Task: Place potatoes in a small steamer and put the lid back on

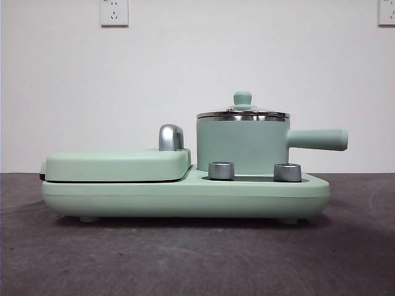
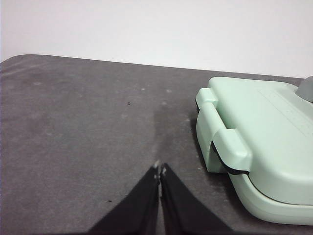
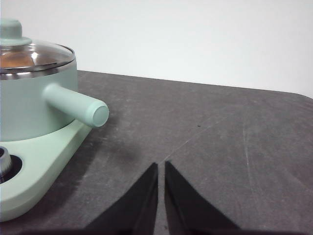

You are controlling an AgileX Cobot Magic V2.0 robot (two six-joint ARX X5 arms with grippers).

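The small steamer [image 1: 242, 147] stands on the right side of a mint-green appliance base [image 1: 185, 196], its straight handle [image 1: 318, 139] pointing right. The glass lid [image 1: 242, 113] sits on the pot's steel rim, knob [image 1: 242, 98] up. Through the lid [image 3: 34, 55] in the right wrist view an orange-brown shape, the potato [image 3: 13, 59], shows inside the pot. My right gripper [image 3: 160, 164] hovers shut over bare table, off to the side of the steamer's handle [image 3: 76, 105], holding nothing. Beside the griddle end of the appliance, my left gripper [image 2: 160, 168] is shut and empty. Neither arm appears in the front view.
A flat hinged griddle plate [image 1: 117, 164] with a chrome hinge handle [image 1: 171, 137] fills the base's left half. Two steel dials [image 1: 221, 170] [image 1: 287, 172] sit in front of the pot. Dark grey table [image 1: 197, 259] surrounds the appliance; a white wall is behind.
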